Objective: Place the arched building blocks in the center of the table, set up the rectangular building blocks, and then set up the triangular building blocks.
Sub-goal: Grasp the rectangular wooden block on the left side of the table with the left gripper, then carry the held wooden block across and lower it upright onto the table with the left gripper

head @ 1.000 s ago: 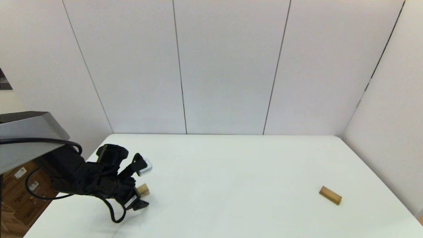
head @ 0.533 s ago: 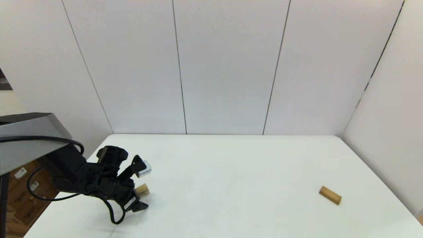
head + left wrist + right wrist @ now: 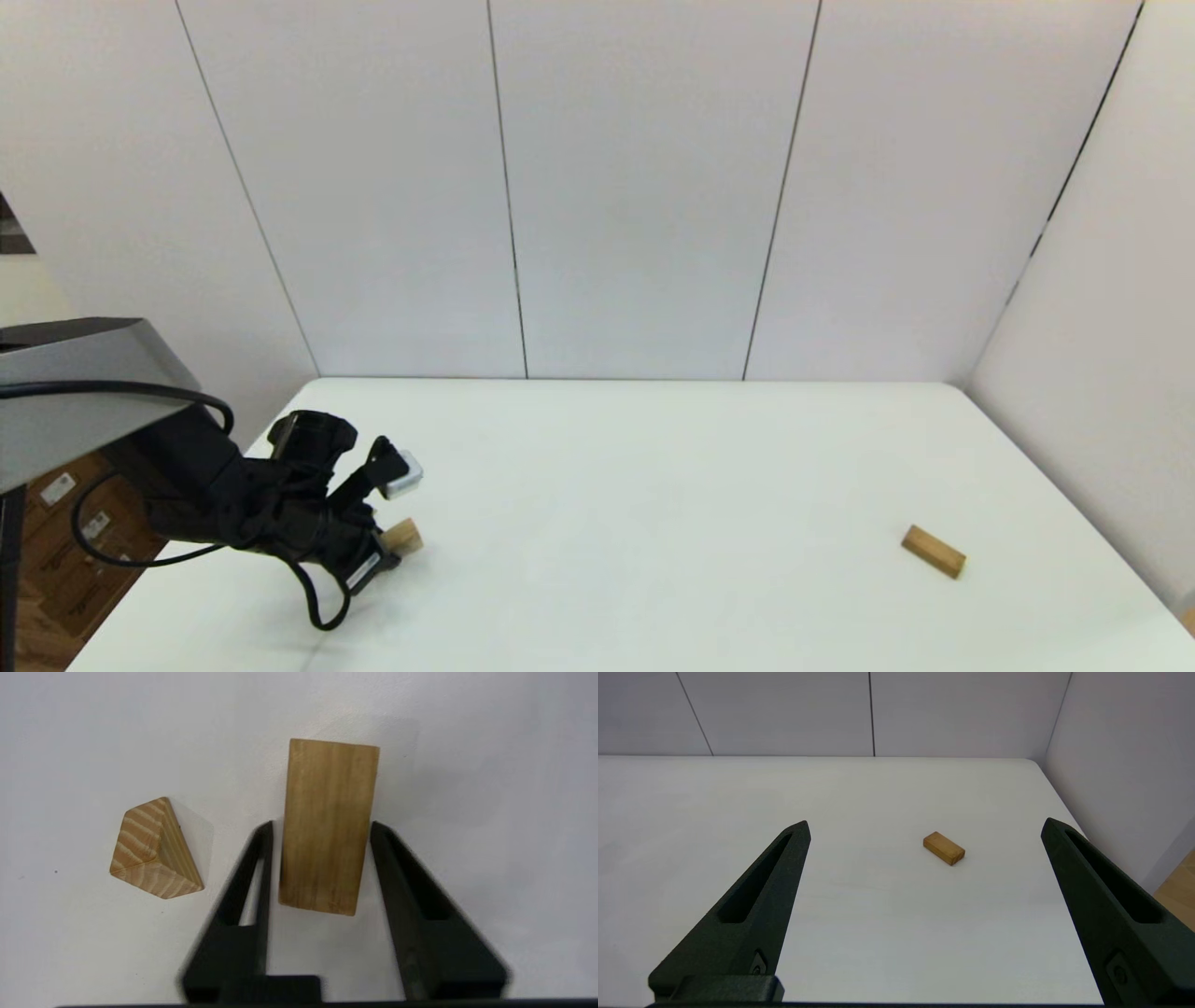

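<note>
My left gripper (image 3: pixel 321 826) is low over the table (image 3: pixel 653 485) near its left edge, straddling an oblong light-wood block (image 3: pixel 327 826). Only one flat face of that block shows, so I cannot tell whether it is the arched one. One finger touches its side and a thin gap remains at the other. In the head view one end of the block (image 3: pixel 403 536) pokes out beside the left gripper (image 3: pixel 387 549). The triangular block (image 3: pixel 156 851) lies close beside it, apart from the fingers. The rectangular block (image 3: pixel 934 551) lies flat at the right, well ahead of my open, empty right gripper (image 3: pixel 925 823).
White wall panels close off the back and right sides of the table. Its rounded far-right corner (image 3: pixel 1034 763) lies beyond the rectangular block (image 3: pixel 944 848). Cardboard boxes (image 3: pixel 65 560) sit on the floor past the left edge.
The left gripper's fingers have drawn together around the oblong block, and the arm has shifted slightly left. The blocks have not moved.
</note>
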Robot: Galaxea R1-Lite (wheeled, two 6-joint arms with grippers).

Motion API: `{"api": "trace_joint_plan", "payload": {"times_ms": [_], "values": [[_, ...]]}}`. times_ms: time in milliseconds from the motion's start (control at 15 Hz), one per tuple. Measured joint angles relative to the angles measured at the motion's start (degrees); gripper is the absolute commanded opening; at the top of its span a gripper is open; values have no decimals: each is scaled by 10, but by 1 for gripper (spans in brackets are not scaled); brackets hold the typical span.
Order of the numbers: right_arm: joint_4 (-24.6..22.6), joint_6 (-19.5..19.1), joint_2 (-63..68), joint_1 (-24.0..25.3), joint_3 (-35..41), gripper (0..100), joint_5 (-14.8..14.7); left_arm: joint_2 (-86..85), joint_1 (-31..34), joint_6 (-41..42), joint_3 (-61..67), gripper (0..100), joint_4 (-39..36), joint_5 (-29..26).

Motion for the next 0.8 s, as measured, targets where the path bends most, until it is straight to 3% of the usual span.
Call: {"api": "trace_joint_plan", "payload": {"times_ms": [400, 600, 800], "values": [[0, 0, 0, 0, 0, 100, 0, -30, -8, -19, -5, 0, 1, -40], [0, 0, 0, 0, 0, 100, 0, -56, -67, -55, -36, 0, 28, -46], [0, 0, 0, 0, 0, 100, 0, -69, -158, -65, -111, 0, 128, -45]]}}
